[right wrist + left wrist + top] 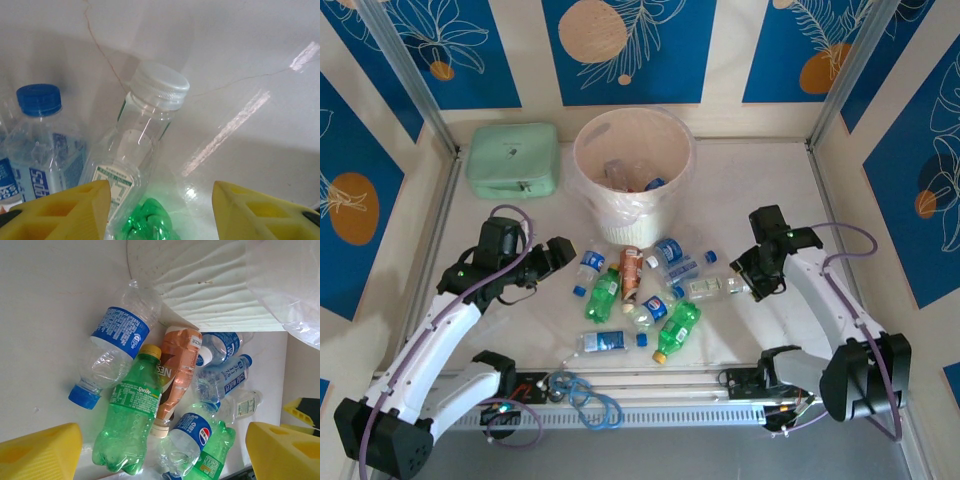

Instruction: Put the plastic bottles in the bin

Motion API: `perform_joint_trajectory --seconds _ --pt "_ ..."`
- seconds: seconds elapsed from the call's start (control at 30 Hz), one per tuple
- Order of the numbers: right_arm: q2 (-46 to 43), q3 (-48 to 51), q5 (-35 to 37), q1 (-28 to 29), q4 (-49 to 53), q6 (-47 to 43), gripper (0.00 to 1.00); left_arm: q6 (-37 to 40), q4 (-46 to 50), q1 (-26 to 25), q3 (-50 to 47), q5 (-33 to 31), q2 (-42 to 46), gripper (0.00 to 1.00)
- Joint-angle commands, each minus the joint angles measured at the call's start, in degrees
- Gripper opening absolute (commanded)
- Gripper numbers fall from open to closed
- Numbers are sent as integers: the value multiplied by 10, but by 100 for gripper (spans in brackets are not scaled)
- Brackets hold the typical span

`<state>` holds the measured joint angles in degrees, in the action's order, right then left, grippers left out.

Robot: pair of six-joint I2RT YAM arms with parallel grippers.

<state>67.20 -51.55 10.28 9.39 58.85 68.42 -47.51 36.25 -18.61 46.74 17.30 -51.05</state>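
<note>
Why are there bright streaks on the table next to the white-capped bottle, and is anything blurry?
Right wrist: the streaks are glare off the glossy table; right fingers slightly soft. Left wrist: bottles sharp, left fingers slightly soft. Top external: even light, faint shadows.

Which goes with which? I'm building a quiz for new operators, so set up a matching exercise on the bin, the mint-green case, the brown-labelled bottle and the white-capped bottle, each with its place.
Things:
1. bin
2. mint-green case
3. brown-labelled bottle
4. white-capped bottle

Places:
a. back left corner of the table
b. right end of the pile, by the right fingers
c. back centre, bottles inside
d. middle of the pile, just before the bin

Pairs: 1-c, 2-a, 3-d, 4-b.
</note>
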Motion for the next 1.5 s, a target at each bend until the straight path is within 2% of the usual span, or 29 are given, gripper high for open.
perform_joint_trajectory --seconds 0.0,0.9,1.07,1.47 --pt "20 9 -22 -8 -20 3 58 1 -6 2 -7 13 7 85" --pt "166 43 -52 -31 -143 -3 57 7 -15 1 -5 28 2 85" --pt "185 50 -57 -32 -160 -3 53 12 -13 1 5 28 -3 84" --pt "180 44 -45 -40 -159 -20 32 13 -16 2 15 27 -12 84"
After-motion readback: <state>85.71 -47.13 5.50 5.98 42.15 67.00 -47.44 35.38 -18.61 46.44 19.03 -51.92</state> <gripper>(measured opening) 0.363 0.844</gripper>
